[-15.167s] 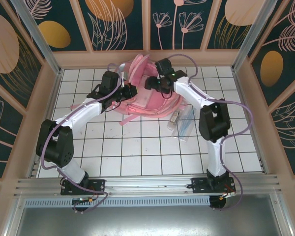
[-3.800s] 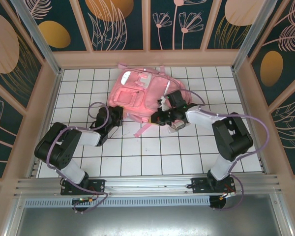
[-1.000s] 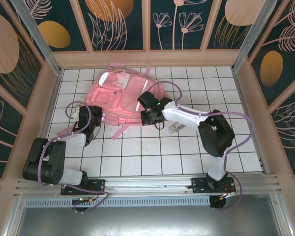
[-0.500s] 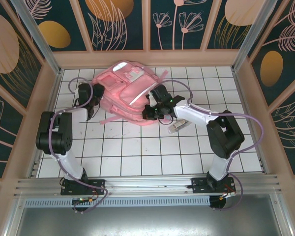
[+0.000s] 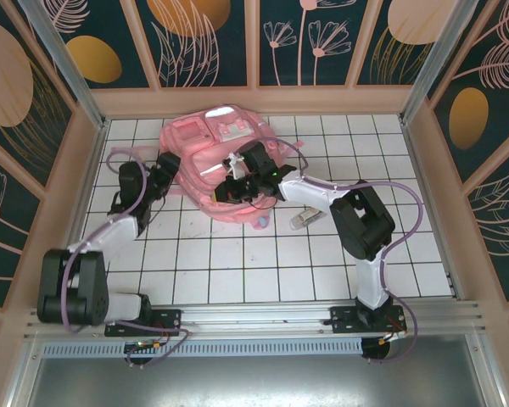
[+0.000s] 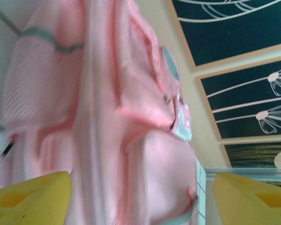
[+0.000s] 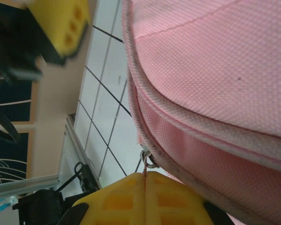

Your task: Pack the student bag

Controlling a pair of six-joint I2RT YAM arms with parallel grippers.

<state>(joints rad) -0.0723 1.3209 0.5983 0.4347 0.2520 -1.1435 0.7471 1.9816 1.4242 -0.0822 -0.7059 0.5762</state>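
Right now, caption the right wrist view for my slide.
Right gripper pinched shut on the metal zipper pull at the pink student bag edge, over the white tiled table.

White tiled table [image 5: 237, 263] w/ dark grid lines. Pink student bag [image 5: 199, 151] sits on the far-centre tiles. Small pale item [image 5: 304, 220] (too small to ID) lies on tiles just right of the bag's near edge.

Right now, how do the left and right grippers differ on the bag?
Left gripper is open, fingers wide apart, the student bag seen between them; right gripper is shut, pinching a zipper pull. Left sits at the bag's left side, right at its near edge. Both have yellow fingers.
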